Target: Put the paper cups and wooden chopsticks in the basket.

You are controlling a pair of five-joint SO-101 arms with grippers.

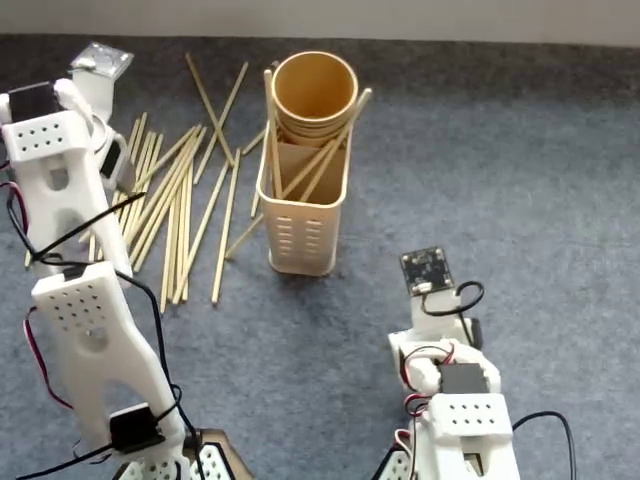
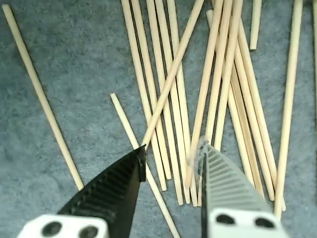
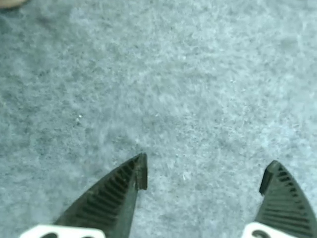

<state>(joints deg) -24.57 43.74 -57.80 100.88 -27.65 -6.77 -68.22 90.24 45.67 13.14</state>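
**Left gripper [image 2: 172, 151] spread over the loose chopsticks [image 2: 218, 84]**

The left gripper hangs low over the scattered sticks with its two fingers apart. Several sticks run through the gap between the tips, and whether either finger touches one cannot be told. The right gripper [image 3: 205, 168] is spread wider still, its fingers well apart over bare grey carpet [image 3: 198, 74], with nothing between them.

From the high view, the carpet covers the whole table. The left arm [image 1: 75, 250] stretches up the left side, reaching over the pile. The right arm [image 1: 455, 400] sits at the near edge, right of the basket and apart from it.

The basket [image 1: 300, 235], a tall cream one with slotted walls, stands upright near the middle. A stack of paper cups [image 1: 315, 90] sits in its far end, mouth up, rising above the rim. A few standing chopsticks [image 1: 320, 165] lean inside the basket beside the cups. The loose chopsticks lie fanned on the carpet just left of the basket, many crossing one another, and a few touch or nearly touch its wall.
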